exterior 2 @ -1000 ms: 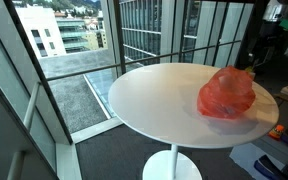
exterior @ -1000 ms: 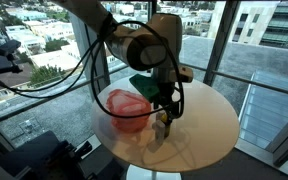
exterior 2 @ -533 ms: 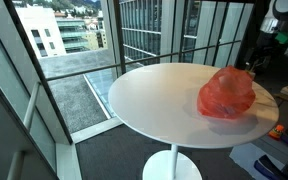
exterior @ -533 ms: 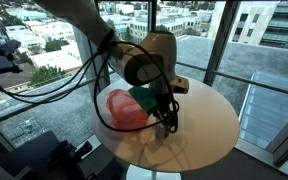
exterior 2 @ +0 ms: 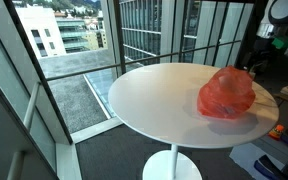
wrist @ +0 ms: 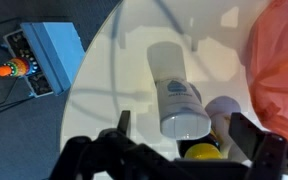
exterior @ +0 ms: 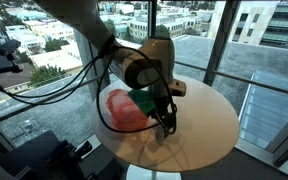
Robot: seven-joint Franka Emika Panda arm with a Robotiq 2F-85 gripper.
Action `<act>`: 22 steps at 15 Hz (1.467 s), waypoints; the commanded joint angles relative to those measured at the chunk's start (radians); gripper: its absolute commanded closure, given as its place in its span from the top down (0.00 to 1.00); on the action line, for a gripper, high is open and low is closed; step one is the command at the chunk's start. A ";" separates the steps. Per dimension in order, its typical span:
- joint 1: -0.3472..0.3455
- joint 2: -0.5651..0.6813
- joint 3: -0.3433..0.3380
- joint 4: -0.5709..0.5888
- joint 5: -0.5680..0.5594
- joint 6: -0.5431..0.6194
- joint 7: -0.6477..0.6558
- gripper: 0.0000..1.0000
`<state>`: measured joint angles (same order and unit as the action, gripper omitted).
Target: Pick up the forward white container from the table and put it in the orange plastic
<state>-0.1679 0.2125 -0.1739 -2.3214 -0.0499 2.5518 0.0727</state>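
Note:
A white container (wrist: 174, 90) with a blue label stands upright on the round white table (wrist: 134, 40). My gripper (wrist: 187, 135) hovers over it, open, with a finger on each side of its top. A second white rounded container (wrist: 224, 110) and a yellow object (wrist: 202, 152) lie right by it. The orange plastic bag (wrist: 279, 70) sits crumpled beside them and shows in both exterior views (exterior: 124, 108) (exterior 2: 227, 93). In an exterior view my gripper (exterior: 167, 122) is low over the table (exterior: 204, 125), next to the bag.
A blue box (wrist: 49, 55) with a small orange toy (wrist: 14, 68) beside it stands on the floor past the table's edge. Glass walls surround the table (exterior 2: 154, 100). Cables hang from the arm (exterior: 144, 65).
The arm has dropped lower over the containers. The bag and containers have not moved.

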 commanded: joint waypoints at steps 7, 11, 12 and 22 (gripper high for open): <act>0.009 0.071 0.000 0.061 0.009 0.007 0.004 1.00; 0.010 0.090 -0.002 0.081 0.007 0.008 0.006 0.74; 0.010 0.093 -0.003 0.084 0.006 0.007 0.007 0.66; 0.029 0.028 -0.012 0.072 -0.020 -0.056 0.029 0.27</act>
<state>-0.1561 0.2926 -0.1753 -2.2485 -0.0499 2.5495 0.0769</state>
